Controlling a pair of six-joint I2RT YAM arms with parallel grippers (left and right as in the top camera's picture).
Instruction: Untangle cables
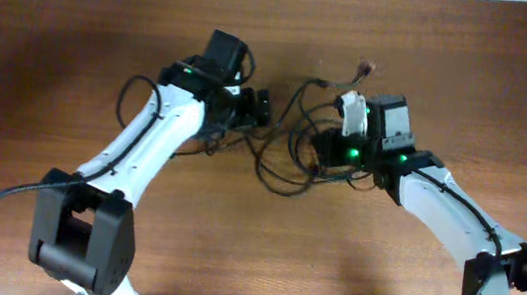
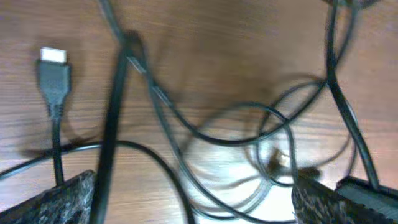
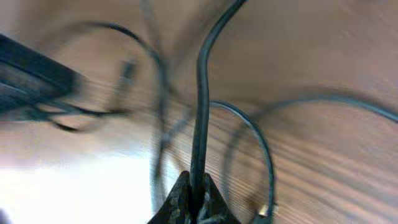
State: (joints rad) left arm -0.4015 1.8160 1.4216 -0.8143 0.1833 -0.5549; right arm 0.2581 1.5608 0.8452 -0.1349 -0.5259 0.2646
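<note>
- Nearest me, slack loops of the cables (image 1: 280, 178) sag toward my side of the wooden table (image 1: 474, 73). The bunch sits mid-table, between my two grippers.
- My right gripper (image 3: 196, 208) has its jaws pinched narrow on one black cable (image 3: 200, 112). The cable rises straight from the fingertips (image 3: 177, 204) and bends right at the top of the wrist view.
- Just right of that grip, a small pale-tipped plug (image 3: 266, 213) ends a thin loop. It is too blurred to tell the type.
- My left gripper (image 2: 193, 210) has its jaws wide, with the fingers (image 2: 59, 199) at the near corners of the wrist view. Several cable runs lie between them and nothing is clamped.
- Near the right-hand finger of that gripper, a small brass-coloured plug (image 2: 280, 160) lies inside a coil of overlapping loops.
- On the left of the same view lies an HDMI-type plug (image 2: 54, 73), silver tip pointing far. Its cord runs near toward the left-hand finger.
- Farthest out, seen from overhead, a thin stray end (image 1: 363, 71) reaches beyond my right gripper. Its connector is too small to make out.
</note>
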